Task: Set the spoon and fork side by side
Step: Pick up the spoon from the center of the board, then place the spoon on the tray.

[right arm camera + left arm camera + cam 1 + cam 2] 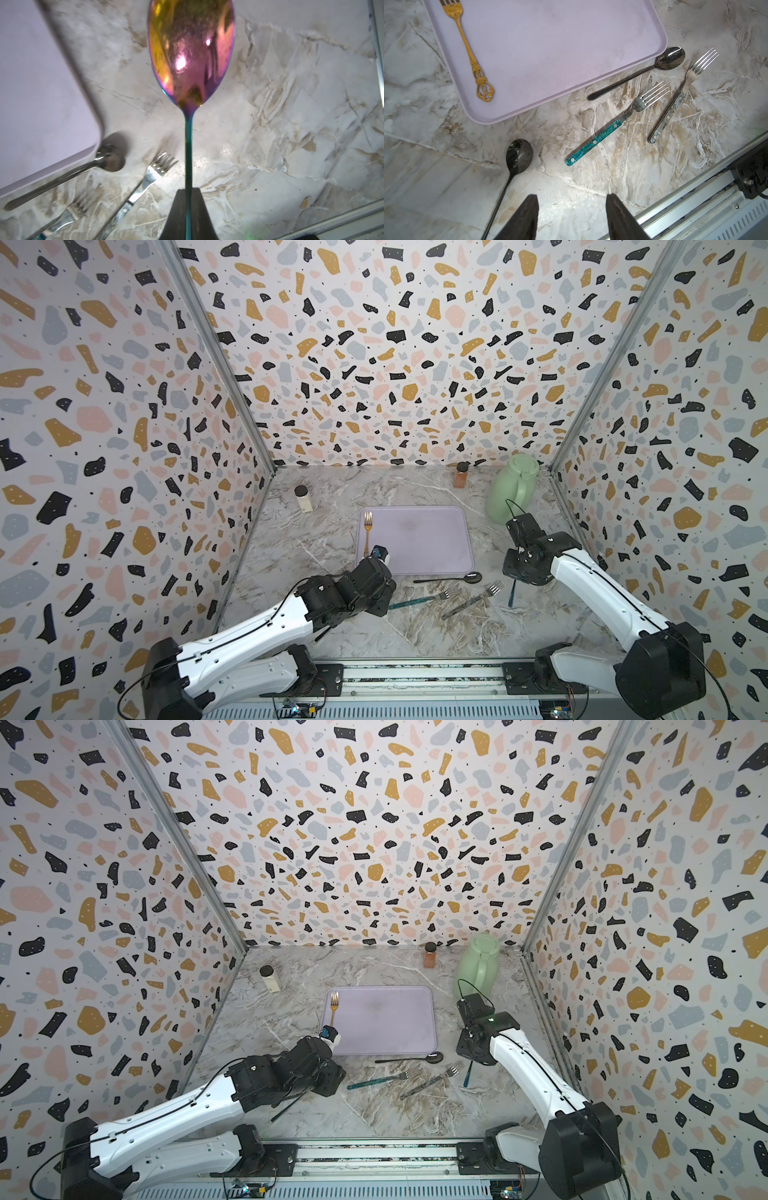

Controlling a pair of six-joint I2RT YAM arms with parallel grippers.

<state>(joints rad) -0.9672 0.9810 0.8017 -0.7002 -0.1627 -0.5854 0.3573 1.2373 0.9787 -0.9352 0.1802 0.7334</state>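
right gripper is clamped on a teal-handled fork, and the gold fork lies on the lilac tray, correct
No: the right gripper is clamped on an iridescent spoon, not a fork, as the right wrist view shows. The gold fork does lie on the lilac tray.

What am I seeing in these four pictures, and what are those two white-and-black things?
Those are robot arms: the left arm and right arm each end in pinching jaws. Two near-identical pictures look down from overhead; two come from cameras on the wrists. On the marble-patterned table lies a lilac plastic tray holding an ornate gold fork. Beside it lie a black metal spoon, a teal-handled fork, a grey-handled fork and, near the left arm, a second black spoon. A pale green jug and two small bottles stand behind. The right jaws are shut on a rainbow-coloured metal spoon; the left jaws are open, empty.
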